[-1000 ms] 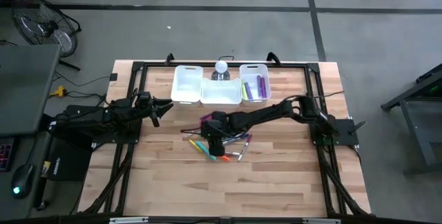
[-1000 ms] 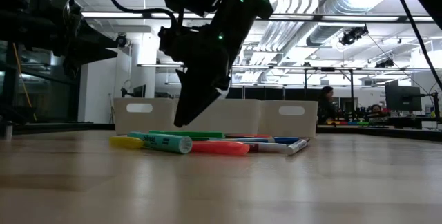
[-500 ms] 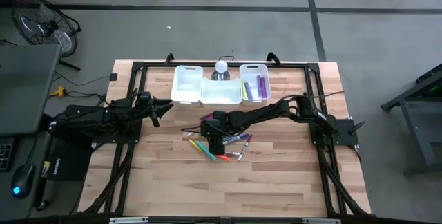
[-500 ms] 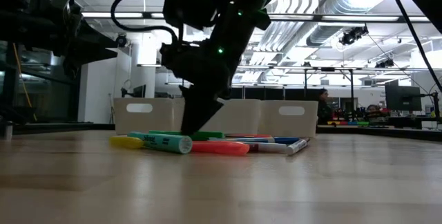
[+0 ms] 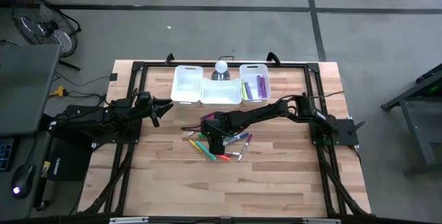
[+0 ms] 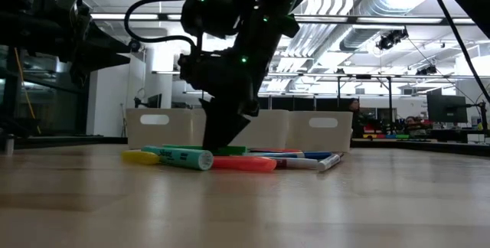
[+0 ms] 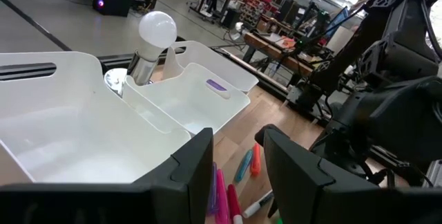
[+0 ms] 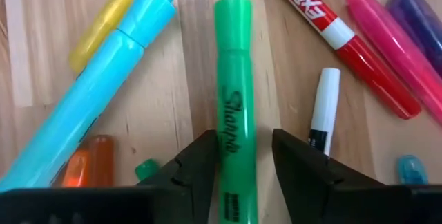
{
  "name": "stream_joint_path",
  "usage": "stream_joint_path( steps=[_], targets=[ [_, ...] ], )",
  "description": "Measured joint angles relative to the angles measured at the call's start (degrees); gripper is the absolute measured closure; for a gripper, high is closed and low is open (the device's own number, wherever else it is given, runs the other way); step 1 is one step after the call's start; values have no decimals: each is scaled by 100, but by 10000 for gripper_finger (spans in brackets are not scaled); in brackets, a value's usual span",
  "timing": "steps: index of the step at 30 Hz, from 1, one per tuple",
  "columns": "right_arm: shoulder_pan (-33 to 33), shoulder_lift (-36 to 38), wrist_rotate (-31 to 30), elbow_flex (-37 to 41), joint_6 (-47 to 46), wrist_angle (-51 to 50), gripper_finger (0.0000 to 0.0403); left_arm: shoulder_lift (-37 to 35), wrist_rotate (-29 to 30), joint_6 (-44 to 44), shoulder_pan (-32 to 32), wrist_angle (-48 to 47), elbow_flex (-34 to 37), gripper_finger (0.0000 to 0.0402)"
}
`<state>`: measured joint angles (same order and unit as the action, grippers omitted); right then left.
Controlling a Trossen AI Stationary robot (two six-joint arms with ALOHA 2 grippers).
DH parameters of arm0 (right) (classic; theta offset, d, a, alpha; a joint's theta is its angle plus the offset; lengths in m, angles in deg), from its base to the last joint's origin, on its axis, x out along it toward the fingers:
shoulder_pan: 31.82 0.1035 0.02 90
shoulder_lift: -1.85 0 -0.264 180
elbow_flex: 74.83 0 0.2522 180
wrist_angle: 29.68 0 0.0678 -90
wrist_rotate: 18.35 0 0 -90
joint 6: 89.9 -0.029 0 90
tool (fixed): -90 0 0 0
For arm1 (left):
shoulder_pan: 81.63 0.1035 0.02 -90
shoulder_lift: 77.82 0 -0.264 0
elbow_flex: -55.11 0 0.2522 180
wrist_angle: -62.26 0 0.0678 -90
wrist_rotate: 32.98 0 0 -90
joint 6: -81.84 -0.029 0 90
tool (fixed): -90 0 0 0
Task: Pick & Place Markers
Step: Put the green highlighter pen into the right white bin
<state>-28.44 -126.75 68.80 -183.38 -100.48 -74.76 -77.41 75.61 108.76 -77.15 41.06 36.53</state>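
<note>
Green is the marker (image 8: pixel 235 99) I am straddling with my right claw (image 8: pixel 238 156), its two dark fingers (image 8: pixel 197 165) standing on either side of the barrel with narrow gaps, not yet clenched on it. I am reaching down into the pile of markers (image 5: pixel 221 143) lying on the wooden table (image 5: pixel 276 182) near its middle, just in front of the three white bins (image 5: pixel 221 86). Beside the green one are lying a light blue marker (image 8: pixel 97 92), a yellow one (image 8: pixel 114 20), a red one (image 8: pixel 345 41) and a pink one (image 8: pixel 383 44). More markers are resting in the right bin (image 5: pixel 254 87). My left claw (image 5: pixel 157 108) is waiting above the table's left side with its fingers (image 7: pixel 197 165) parted, gripping nothing.
</note>
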Motion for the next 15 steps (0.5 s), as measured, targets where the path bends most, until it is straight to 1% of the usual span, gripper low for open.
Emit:
stream_joint_path(
  steps=[11, 15],
  targets=[
    [-1, -2, 40, -11, 205, -296, 344, 0, 0, 0, 0, 0, 0, 273],
    [-1, -2, 66, -11, 206, -317, 347, -2, 0, 0, 0, 0, -2, 273]
  ],
)
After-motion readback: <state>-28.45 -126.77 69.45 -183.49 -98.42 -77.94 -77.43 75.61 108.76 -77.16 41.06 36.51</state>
